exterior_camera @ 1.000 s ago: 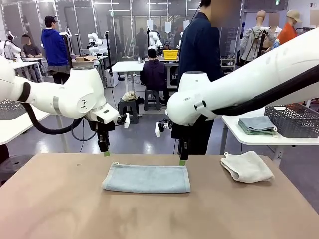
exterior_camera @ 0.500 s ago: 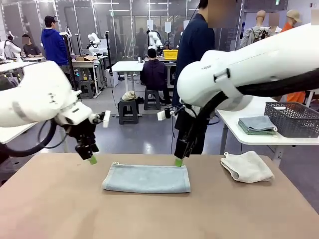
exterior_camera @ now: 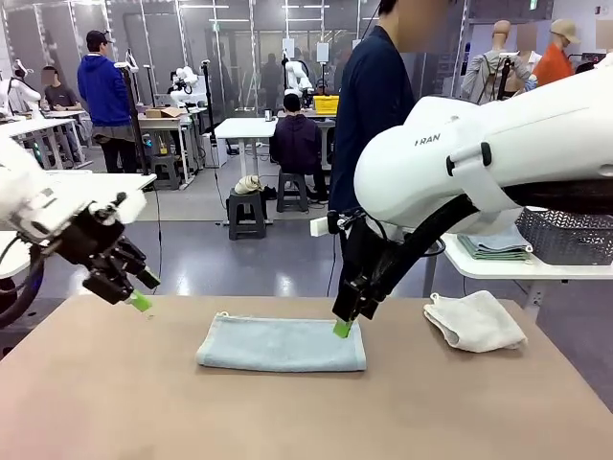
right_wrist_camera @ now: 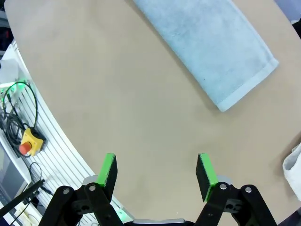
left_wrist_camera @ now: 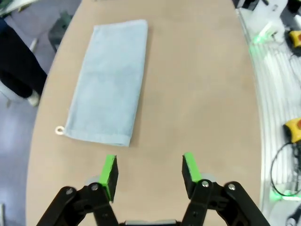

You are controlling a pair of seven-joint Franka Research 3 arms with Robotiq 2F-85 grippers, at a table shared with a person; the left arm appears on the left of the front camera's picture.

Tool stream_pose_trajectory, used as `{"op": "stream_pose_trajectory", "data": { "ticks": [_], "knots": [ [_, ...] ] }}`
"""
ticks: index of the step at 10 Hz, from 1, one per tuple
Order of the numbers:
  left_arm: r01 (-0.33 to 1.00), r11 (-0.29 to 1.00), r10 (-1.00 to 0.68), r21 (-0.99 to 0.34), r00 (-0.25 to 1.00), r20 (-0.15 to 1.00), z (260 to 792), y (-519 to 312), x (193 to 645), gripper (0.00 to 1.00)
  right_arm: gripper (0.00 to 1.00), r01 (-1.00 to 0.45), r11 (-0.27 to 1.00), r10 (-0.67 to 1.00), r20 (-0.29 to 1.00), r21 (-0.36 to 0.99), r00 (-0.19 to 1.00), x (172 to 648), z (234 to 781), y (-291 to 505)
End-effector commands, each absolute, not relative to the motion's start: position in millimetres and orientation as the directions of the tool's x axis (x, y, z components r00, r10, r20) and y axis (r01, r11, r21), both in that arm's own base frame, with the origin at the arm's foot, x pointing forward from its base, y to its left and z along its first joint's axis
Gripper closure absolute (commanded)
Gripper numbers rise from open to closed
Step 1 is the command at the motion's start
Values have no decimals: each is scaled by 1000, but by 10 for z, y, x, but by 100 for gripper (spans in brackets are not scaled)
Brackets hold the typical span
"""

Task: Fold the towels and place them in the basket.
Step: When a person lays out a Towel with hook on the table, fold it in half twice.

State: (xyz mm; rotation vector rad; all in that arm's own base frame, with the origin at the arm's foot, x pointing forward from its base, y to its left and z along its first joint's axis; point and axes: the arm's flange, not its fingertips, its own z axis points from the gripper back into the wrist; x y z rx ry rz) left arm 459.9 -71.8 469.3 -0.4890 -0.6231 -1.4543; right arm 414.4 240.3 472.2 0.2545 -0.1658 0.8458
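Tabletop (exterior_camera: 115, 402) first: the pale blue-grey towel (exterior_camera: 283, 343) lies on it, folded into a long strip. The right gripper (exterior_camera: 342, 328) hangs close by the strip's far right corner, jaws apart and empty. The left gripper (exterior_camera: 134, 299) hovers well off to the left, also spread and holding nothing. The white towel (exterior_camera: 476, 321) lies folded near the right edge. Farther back, the basket (exterior_camera: 565, 235) sits on a side table (exterior_camera: 479, 266) beside a folded stack (exterior_camera: 493, 241), with a person (exterior_camera: 374, 96) standing behind.
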Motion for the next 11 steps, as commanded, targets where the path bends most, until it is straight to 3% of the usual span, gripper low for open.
{"op": "stream_pose_trajectory", "data": {
  "ticks": [1,5,8,11],
  "knots": [
    [1000,-4,-644,18,-16,765,4659,-359,4670,30,16,-769,622,730,244,152,638,4252,4735,2405],
    [998,38,-518,56,-29,855,4528,-151,4526,30,16,-769,622,730,244,152,638,4252,4735,2405],
    [998,50,-539,38,-4,842,4542,-108,4549,30,15,-758,638,716,261,131,648,4237,4704,2414],
    [998,50,-539,38,-4,842,4542,-108,4549,30,15,-593,805,573,261,-1,777,4299,4519,2580]
  ]
}}
